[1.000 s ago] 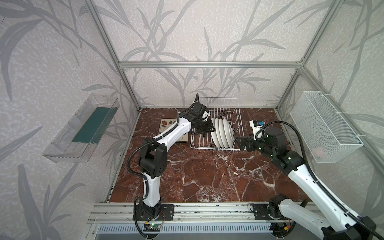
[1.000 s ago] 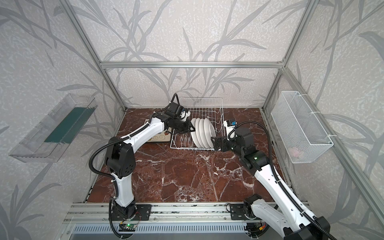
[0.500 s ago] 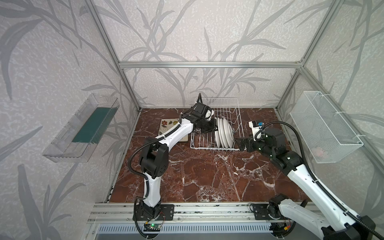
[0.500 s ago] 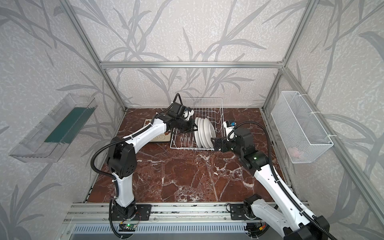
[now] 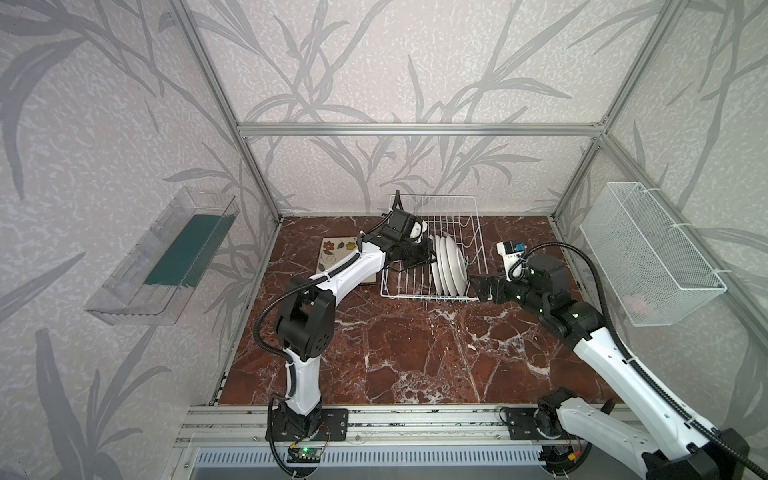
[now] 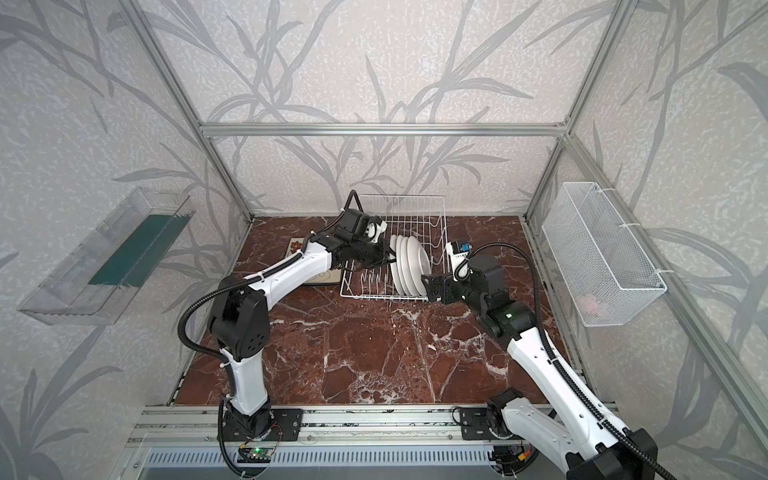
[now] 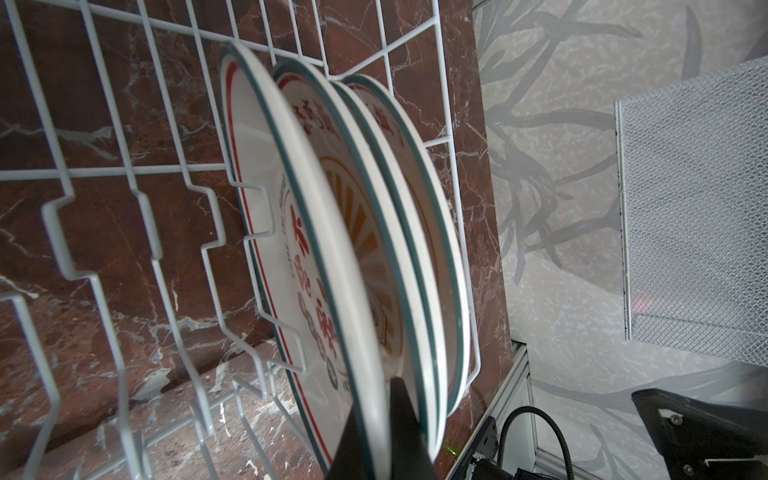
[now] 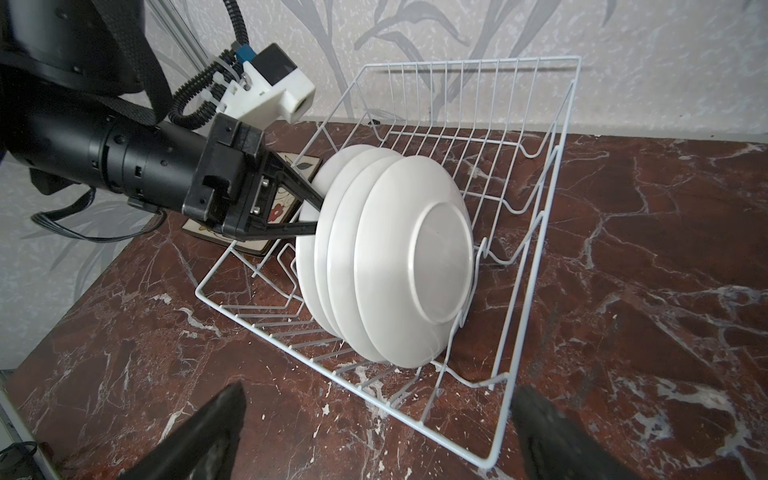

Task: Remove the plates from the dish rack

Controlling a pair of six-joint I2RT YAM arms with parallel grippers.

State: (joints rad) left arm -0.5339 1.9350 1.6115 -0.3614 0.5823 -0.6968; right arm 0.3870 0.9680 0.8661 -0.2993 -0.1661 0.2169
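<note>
The white wire dish rack (image 5: 441,206) (image 6: 415,206) stands at the back of the marble table. Several round white plates (image 5: 451,266) (image 6: 409,266) stand upright in it, their backs (image 8: 399,257) facing my right wrist camera. My left gripper (image 5: 430,259) (image 6: 390,257) (image 7: 376,419) is shut on the rim of one round plate (image 7: 328,232) near the left end of the row. My right gripper (image 5: 478,286) (image 6: 428,286) (image 8: 378,415) is open and high by the rack's front right corner (image 8: 494,453), holding nothing. A square flowered plate (image 5: 336,253) (image 6: 297,245) lies flat left of the rack.
A clear plastic tray (image 5: 166,257) hangs on the left wall. On the right wall hangs a white mesh basket (image 5: 648,253) with something pink inside. Aluminium frame posts stand at the back corners. My left forearm lies over the square plate.
My left gripper has moved right to the row of round plates and shut on a rim. The right arm has barely moved and stays open.
</note>
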